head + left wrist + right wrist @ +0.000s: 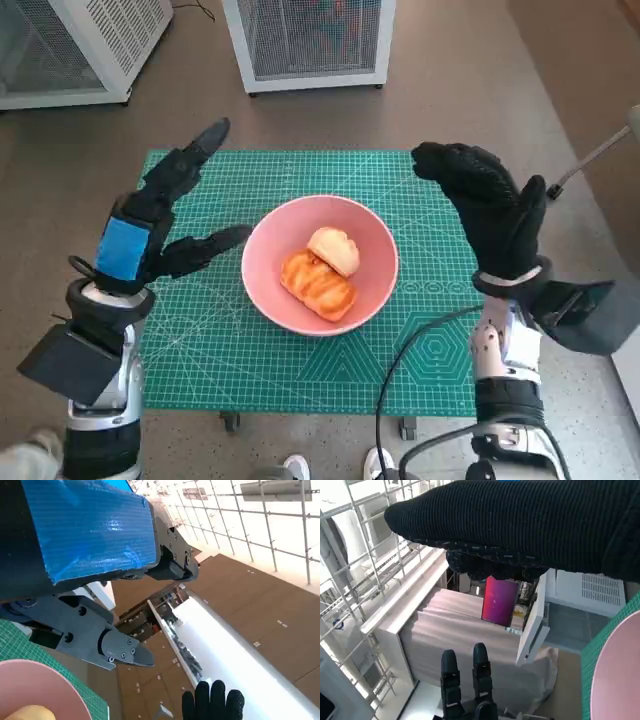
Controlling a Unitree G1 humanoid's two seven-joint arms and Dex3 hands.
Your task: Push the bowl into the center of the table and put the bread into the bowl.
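Bowl [320, 264], pink, sits on the green cutting mat [250, 360] at about the middle of the table, between my two hands and touching neither. Bread is in the bowl: a pale round roll [335, 249] and a longer orange-brown glazed piece [318, 285], lying against each other on the bowl's floor. My left hand [150, 230], blue tape on its back, hovers off the bowl's left side; its fingers [205, 250] are spread apart and hold nothing, the nearest fingertip close to the rim but with a gap showing. One finger points away from me toward the far edge of the mat. My right hand [495, 210], in the black glove, is raised off the bowl's right side, fingers apart and slightly curved, nothing in them, clear of the rim. Left wrist view: my own black fingers [120, 650] are parted with only air between them; a slice of the bowl's rim [45, 685] and a bit of the bread [30, 714] show beneath them, and the gloved fingertips of my right hand [212, 702] appear beyond. Right wrist view: the glove [530, 525] fills the frame's upper part, the bowl's edge [620, 680] lies off to one side, and my left fingers [465, 680] stand opposite. A black cable [420, 345] crosses the mat near my right forearm.
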